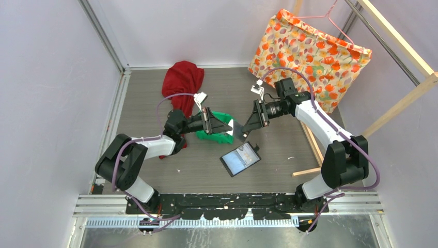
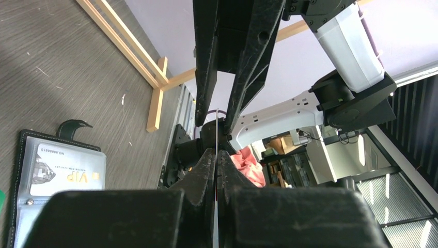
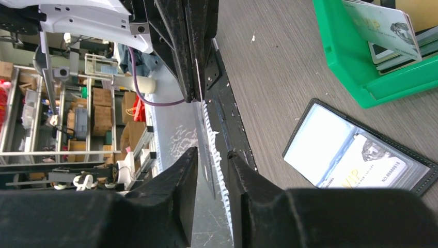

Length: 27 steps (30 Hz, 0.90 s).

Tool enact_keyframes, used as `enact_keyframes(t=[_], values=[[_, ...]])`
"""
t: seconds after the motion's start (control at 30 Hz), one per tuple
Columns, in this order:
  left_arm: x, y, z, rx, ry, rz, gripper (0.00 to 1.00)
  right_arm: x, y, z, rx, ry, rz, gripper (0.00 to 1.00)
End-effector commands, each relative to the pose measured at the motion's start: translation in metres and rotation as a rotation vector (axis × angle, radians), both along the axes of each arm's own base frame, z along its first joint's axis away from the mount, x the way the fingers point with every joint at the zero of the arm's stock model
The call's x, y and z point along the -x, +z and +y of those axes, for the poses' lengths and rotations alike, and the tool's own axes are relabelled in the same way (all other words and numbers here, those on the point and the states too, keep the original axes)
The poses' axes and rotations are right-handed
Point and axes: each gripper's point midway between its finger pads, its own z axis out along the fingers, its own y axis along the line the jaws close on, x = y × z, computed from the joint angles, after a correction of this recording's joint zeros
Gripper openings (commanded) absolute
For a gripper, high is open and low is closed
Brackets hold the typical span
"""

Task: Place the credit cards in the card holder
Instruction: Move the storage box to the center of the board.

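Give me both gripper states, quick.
Left gripper: closed on a credit card.
Right gripper: open, fingers either side of that card.

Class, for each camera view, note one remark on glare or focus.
Top external: even light, sheen on the open black folding wallet. Left wrist: left tool, shut on a thin white card, looks soft and dark. Right wrist: wallet pocket washed pale; green plastic bin sharp.
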Motion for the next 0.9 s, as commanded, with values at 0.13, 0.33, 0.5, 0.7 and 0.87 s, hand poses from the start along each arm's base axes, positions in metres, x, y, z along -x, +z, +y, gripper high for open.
enact_keyframes(t=[0.13,0.33,0.5,0.7,0.87], values=[[-0.007,0.017,0.0,0.046,0.008,-0.059,0.0,-0.001,0.012,0.004,-0.061,0.012,-0.002,0.02],[-0.021,0.008,0.014,0.0,0.101,-0.047,0.44,-0.003,0.007,-0.004,-0.053,-0.005,-0.034,0.01],[-0.021,-0.024,0.043,-0.366,0.192,-0.313,0.65,-0.013,-0.012,-0.028,0.012,-0.077,-0.072,0.01],[0.004,-0.048,0.085,-0.71,0.051,-0.895,0.74,-0.022,-0.024,-0.04,0.039,-0.112,-0.074,0.01],[-0.005,-0.063,0.095,-0.855,-0.122,-1.079,0.75,-0.024,-0.027,-0.04,0.043,-0.107,-0.057,0.01]])
